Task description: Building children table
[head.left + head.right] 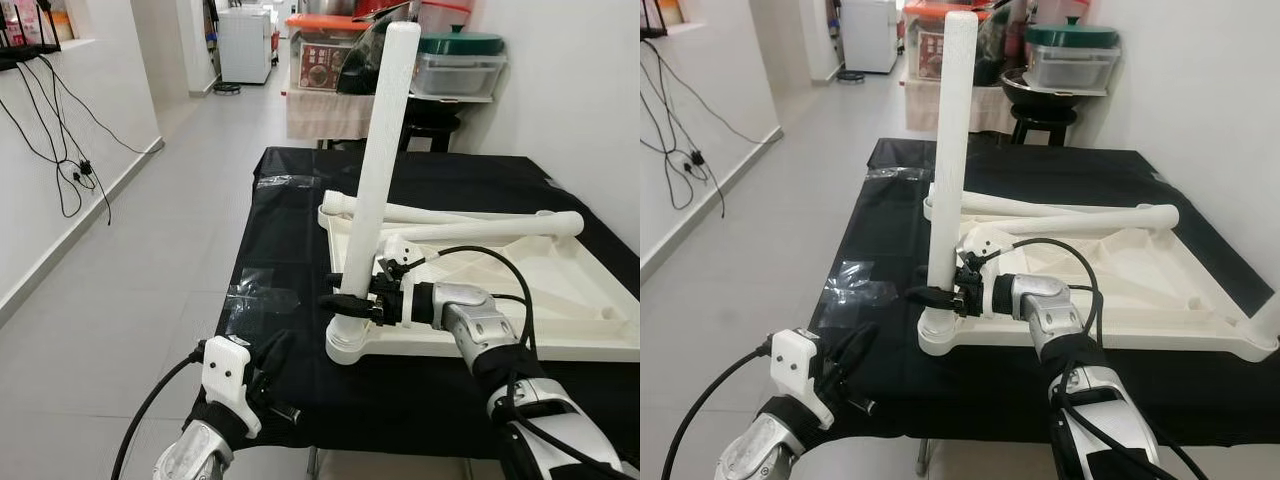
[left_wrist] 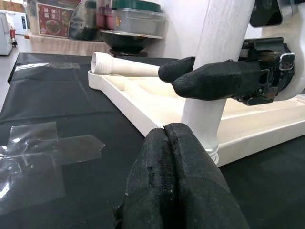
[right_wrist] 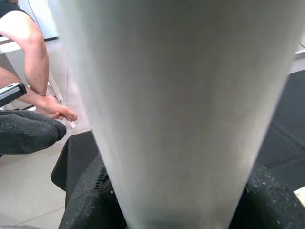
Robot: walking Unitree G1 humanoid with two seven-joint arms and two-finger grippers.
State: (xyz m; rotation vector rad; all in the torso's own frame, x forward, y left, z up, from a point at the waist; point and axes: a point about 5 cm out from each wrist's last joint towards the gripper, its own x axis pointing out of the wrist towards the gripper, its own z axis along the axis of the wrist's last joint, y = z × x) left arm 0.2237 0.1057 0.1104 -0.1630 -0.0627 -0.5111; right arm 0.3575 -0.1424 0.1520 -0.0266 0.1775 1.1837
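Note:
An upside-down white children's tabletop [image 1: 560, 300] lies on the black-covered table [image 1: 290, 200]. One white leg [image 1: 385, 150] stands upright, slightly tilted, in the tabletop's near-left corner socket [image 1: 348, 347]. My right gripper [image 1: 340, 302] is shut on this leg just above its base; in the left wrist view its black fingers [image 2: 214, 78] wrap the leg [image 2: 221, 43]. Two more white legs [image 1: 480, 228] lie across the tabletop. My left gripper [image 1: 272, 355] hovers low at the table's near edge, left of the socket, its fingers [image 2: 176, 176] pressed together on nothing.
Clear tape patches [image 1: 255, 300] stick to the black cover. Shelves with boxes and a lidded container [image 1: 455, 60] stand behind the table. A wall runs along the right. Open floor [image 1: 150, 260] lies to the left, with cables [image 1: 60, 150] on the left wall. A person's legs appear in the right wrist view.

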